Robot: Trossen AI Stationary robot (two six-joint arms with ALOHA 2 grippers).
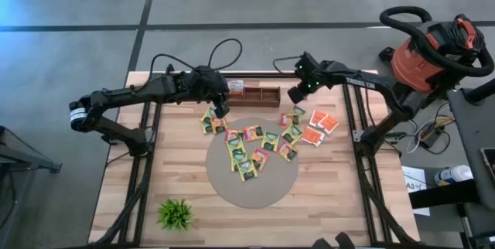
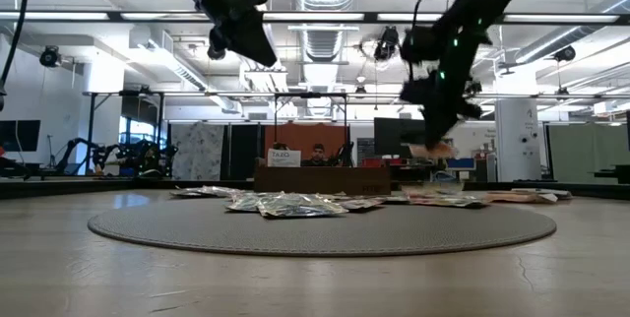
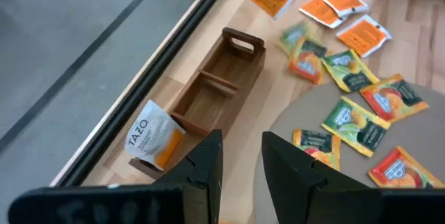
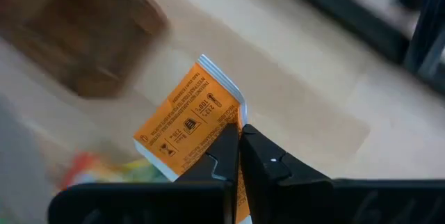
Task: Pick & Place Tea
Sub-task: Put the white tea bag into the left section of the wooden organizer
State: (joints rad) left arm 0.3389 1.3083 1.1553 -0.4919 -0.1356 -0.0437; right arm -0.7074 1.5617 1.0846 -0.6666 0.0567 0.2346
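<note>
Tea sachets point(image 1: 255, 150) are scattered on the round mat point(image 1: 263, 191) and table point(image 1: 340, 195). One orange sachet point(image 4: 191, 123) is pinched by the closed right gripper point(image 4: 240, 137) above the table. "TAZO" is printed on a sachet point(image 3: 154, 137) in the wooden box point(image 3: 215, 88). The left gripper point(image 3: 240, 161) is held partly open, empty.

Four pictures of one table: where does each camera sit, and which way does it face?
High: overhead, straight down on the round grey mat; both arms show.
Low: table height, level across; arms drop in from above.
Left wrist: past the open left gripper at the wooden compartment tray.
Right wrist: the right gripper pinching an orange tea sachet.
The tray also shows from overhead.
</note>
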